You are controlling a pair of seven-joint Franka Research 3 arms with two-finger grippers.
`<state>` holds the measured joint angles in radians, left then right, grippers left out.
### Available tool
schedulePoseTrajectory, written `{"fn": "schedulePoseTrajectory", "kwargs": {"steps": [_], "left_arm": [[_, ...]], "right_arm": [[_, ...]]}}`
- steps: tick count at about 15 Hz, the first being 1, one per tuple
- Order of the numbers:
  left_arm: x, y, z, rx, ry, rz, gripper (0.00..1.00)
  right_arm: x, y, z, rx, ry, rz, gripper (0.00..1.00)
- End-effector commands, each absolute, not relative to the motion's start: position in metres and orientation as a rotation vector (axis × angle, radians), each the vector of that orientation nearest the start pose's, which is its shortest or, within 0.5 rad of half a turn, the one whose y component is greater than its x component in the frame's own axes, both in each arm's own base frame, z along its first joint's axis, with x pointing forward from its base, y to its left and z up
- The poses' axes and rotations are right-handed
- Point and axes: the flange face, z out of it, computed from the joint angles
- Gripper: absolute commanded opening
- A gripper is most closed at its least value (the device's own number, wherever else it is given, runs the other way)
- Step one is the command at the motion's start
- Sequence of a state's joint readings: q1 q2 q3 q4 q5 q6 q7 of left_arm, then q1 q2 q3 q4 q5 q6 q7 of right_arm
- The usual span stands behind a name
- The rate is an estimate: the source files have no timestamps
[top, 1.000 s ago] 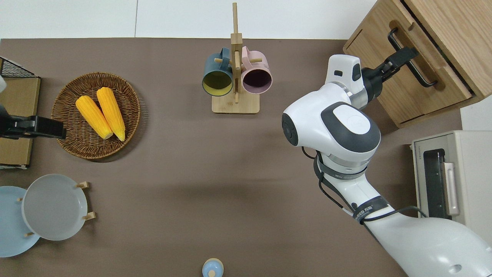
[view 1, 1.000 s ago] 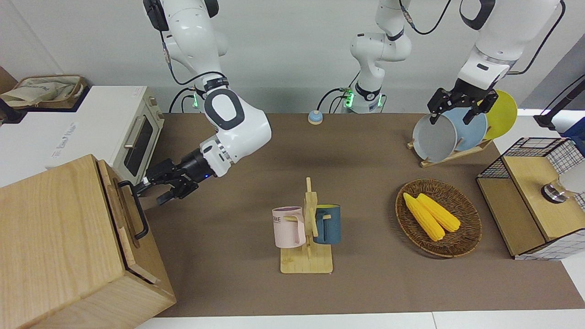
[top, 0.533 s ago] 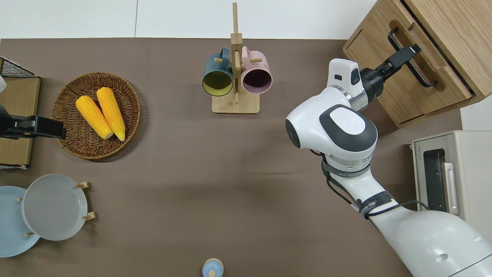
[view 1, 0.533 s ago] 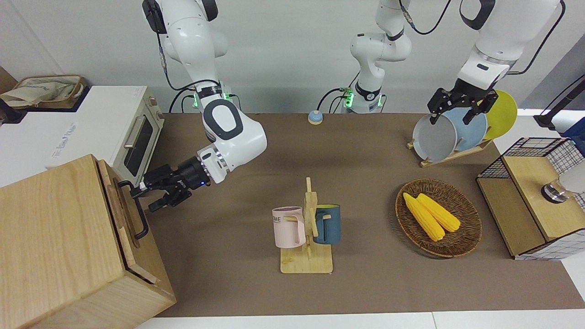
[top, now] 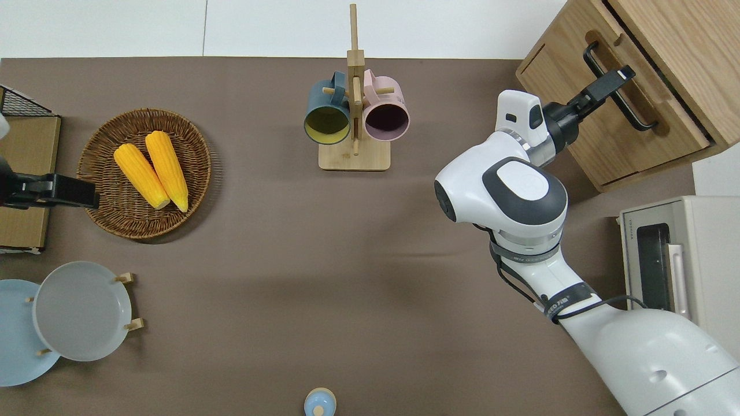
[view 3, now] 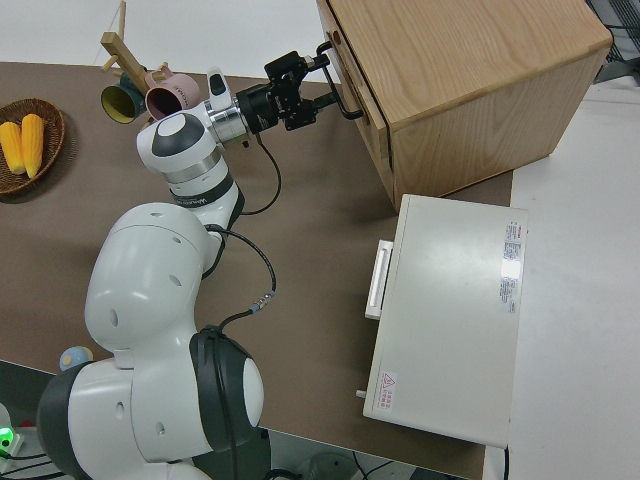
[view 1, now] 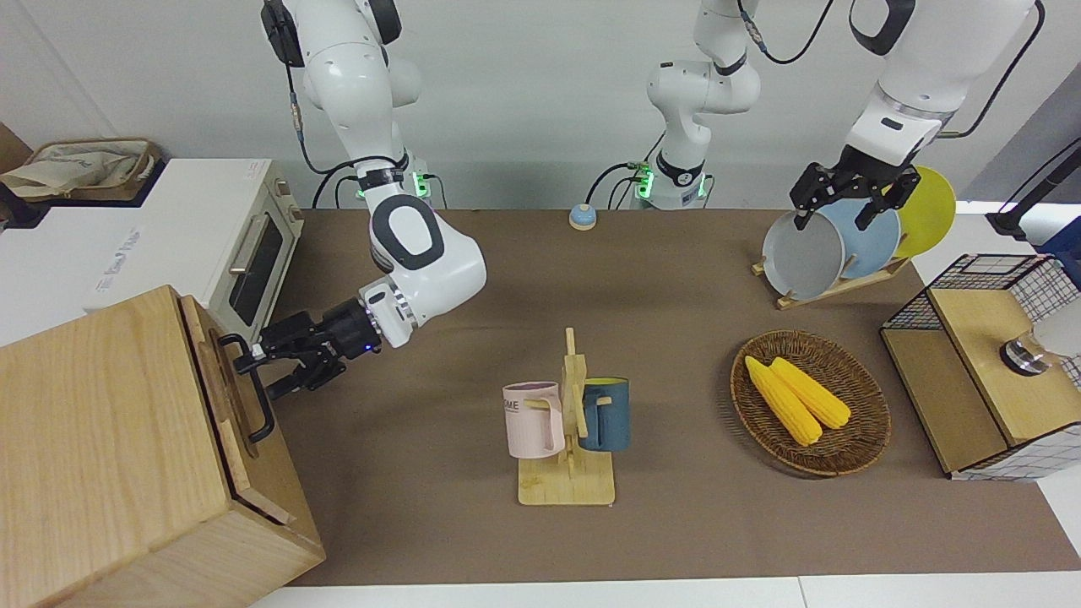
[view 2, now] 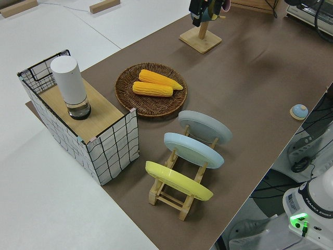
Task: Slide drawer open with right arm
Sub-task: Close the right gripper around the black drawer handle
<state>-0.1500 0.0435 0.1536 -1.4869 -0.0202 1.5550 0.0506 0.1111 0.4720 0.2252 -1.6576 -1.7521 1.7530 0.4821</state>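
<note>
The drawer (view 1: 221, 405) is the wide upper front of the light-wood cabinet (view 1: 101, 439) at the right arm's end of the table. Its black bar handle (view 1: 258, 409) also shows in the overhead view (top: 636, 112). The drawer front sits close against the cabinet. My right gripper (view 1: 263, 376) is open, level with the handle. Its fingertips reach the bar near its middle, as the overhead view (top: 615, 78) and right side view (view 3: 318, 82) show. My left arm is parked, its gripper (view 1: 849, 203) open.
A white toaster oven (view 1: 228, 245) stands beside the cabinet, nearer the robots. A mug rack (view 1: 567, 422) holds a pink and a blue mug mid-table. A basket with corn (view 1: 811, 404), a plate rack (view 1: 832, 245) and a wire-grid box (view 1: 988, 363) stand toward the left arm's end.
My right gripper has moved toward the cabinet, from short of the handle to reaching its bar. The drawer has not moved. The left arm has not moved.
</note>
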Motion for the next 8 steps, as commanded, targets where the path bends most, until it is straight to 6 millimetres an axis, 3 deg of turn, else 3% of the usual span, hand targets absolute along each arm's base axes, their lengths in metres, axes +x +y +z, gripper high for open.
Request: {"fn": "schedulePoseTrajectory", "kwargs": {"steps": [1, 4, 6, 8], "left_arm": [[0.5711, -0.0022, 0.6408, -3.137, 0.088, -0.052, 1.00], [0.5711, -0.0022, 0.6408, -3.137, 0.088, -0.052, 1.00], [0.5711, -0.0024, 0.6408, -3.139, 0.088, -0.052, 1.00], [0.5711, -0.0022, 0.6408, -3.137, 0.088, -0.052, 1.00]], "right_arm": [[0.6793, 0.1166, 0.3954, 1.530, 0.510, 0.413, 0.723], [0.6787, 0.1166, 0.3951, 1.524, 0.514, 0.401, 0.338], [0.6786, 0.1164, 0.3952, 1.523, 0.513, 0.400, 0.189], [0.6782, 0.1183, 0.3952, 1.522, 0.515, 0.400, 0.119]]}}
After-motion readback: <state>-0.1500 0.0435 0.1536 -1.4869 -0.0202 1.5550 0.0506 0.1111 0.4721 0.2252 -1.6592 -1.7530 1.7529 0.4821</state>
